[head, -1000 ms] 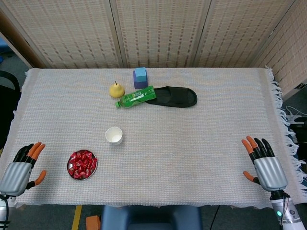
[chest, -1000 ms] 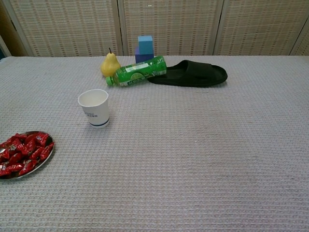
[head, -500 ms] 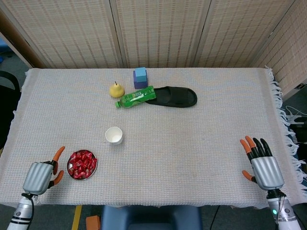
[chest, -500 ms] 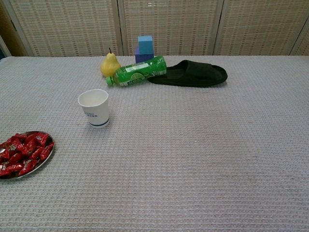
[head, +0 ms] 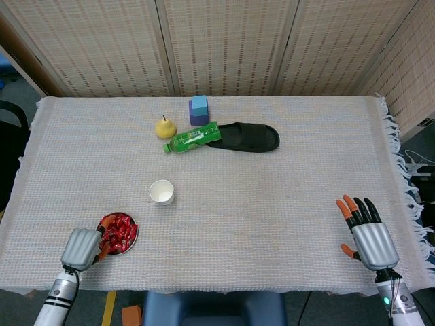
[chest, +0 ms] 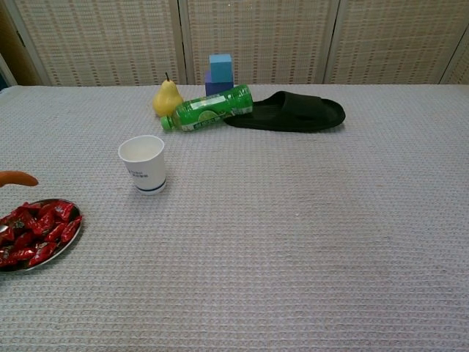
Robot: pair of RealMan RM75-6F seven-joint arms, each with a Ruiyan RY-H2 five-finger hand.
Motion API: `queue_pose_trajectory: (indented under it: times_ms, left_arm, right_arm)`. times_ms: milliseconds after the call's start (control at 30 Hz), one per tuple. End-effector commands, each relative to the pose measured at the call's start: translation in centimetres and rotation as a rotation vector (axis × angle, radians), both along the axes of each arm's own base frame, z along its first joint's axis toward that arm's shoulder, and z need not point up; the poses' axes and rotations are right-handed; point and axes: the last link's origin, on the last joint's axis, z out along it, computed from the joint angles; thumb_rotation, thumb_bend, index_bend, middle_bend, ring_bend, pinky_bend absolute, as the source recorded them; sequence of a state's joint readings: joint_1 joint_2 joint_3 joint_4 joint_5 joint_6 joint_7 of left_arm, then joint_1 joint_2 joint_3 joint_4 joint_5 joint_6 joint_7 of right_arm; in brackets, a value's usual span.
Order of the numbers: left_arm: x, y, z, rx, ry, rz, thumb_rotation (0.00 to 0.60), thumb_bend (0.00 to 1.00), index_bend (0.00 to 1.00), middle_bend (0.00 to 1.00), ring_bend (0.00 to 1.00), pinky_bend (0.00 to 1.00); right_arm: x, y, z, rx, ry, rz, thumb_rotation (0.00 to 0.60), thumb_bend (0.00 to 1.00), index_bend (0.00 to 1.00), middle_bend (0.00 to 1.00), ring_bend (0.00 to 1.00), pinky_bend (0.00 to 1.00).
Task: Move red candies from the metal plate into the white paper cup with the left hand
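Your left hand (head: pixel 83 247) is hovering at the near left edge of the plate (head: pixel 133 237), reaching over the candies (head: pixel 117 231). I cannot tell if its fingers are apart or together. The candies are lying just right of that hand, piled in the plate. Your right hand (head: pixel 369 235) is hovering far off on the right with fingers spread, holding nothing. The cup (head: pixel 162 192) is standing farther back and a bit right of the plate. The writing on the cup is too small to read.
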State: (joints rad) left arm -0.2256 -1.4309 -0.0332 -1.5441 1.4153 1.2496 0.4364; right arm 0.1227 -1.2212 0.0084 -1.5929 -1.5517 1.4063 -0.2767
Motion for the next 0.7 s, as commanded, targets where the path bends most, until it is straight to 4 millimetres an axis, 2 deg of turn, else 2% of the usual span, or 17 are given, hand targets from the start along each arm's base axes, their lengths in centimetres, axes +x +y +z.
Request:
queue_pose_trajectory:
  times_ms: [33,567,700]
  left_arm:
    - [0.7,0.5,-0.8,-0.024,0.007,0.015,0.600,0.38,0.16,1.00,1.00,1.00]
    - [0.0,1.2,-1.9,-0.038,0.092,0.078,0.600,0.38,0.21,1.00,1.00,1.00]
    - [0.0,1.3,-2.0,-0.033,0.093,0.075,0.600,0.38,0.26,1.00,1.00,1.00]
  right_arm:
    - [0.0,0.0,0.0,0.003,0.000,0.001,0.600,0.06,0.00,0.00,0.00,0.00]
    - [0.3,0.7,0.1,0.007,-0.003,0.020,0.600,0.06,0.00,0.00,0.00,0.00]
    - [0.4,0.7,0.1,0.011,-0.001,0.022,0.600,0.06,0.00,0.00,0.00,0.00]
